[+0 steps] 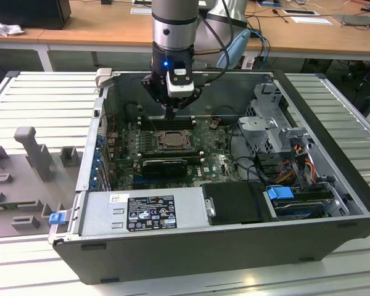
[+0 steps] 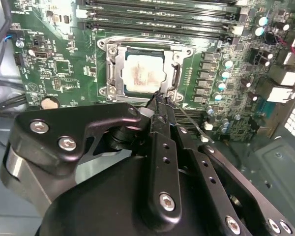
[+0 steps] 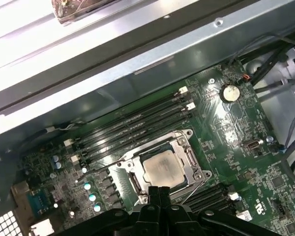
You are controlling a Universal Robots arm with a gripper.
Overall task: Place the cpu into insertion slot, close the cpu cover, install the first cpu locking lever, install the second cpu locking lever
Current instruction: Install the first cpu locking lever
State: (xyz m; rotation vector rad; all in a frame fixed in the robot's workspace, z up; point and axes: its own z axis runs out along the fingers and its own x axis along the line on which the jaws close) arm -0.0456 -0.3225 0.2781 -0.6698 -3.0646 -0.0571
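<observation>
Robot's hand (image 2: 161, 99) with fingers together above cpu cover (image 2: 114, 69), cpu (image 2: 141, 73) seated beneath (power-supply label (image 1: 151, 213) unreadable)

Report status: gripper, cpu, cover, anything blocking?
Gripper shut, tips above the cover. Cpu seated, cpu cover down around it. Thin wire lever sticks out beside the tips; nothing else blocking.

The pale silver square cpu (image 3: 163, 168) sits framed by the flat silver metal cpu cover (image 3: 192, 162) on the green circuit board (image 3: 236, 128). The black gripper (image 3: 160, 189), tips pressed together, hangs above the cover.
</observation>
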